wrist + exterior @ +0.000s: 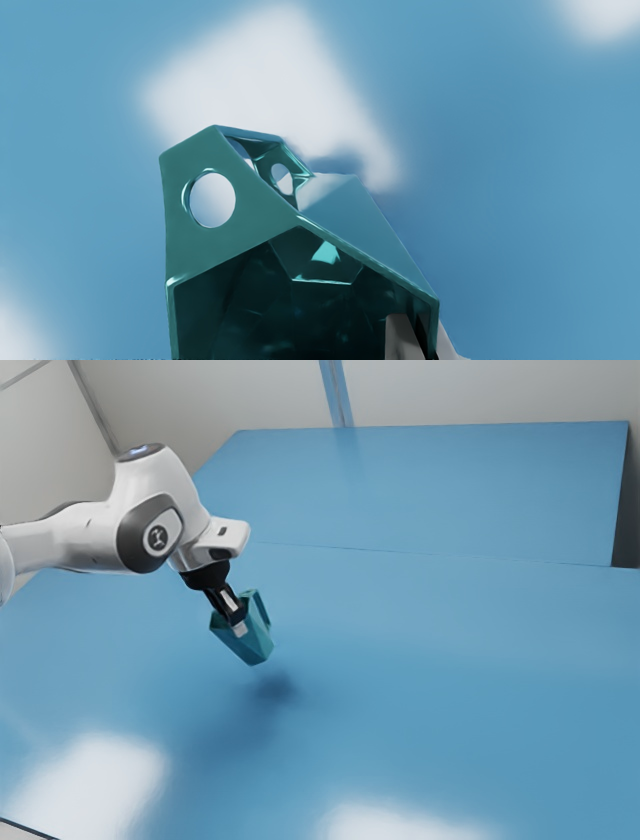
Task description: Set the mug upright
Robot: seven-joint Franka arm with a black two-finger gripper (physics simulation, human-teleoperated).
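Mug [254, 649] tilted above the table, claw [239, 627] clamped on its wall, one finger inside, one outside, glossy teal facets, angular handle [255, 212] with round hole, smooth blue table [420, 660] below mug, white arm [85, 538] above mug bearing round emblem [158, 538]

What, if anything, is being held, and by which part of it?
A glossy teal faceted mug: the black two-finger hand pinches its side wall at the rim, one fingertip inside, one outside.

Teal faceted mug [370, 225], mouth toward the camera, fingers [400, 340] astride its wall, blue table [525, 175] beyond
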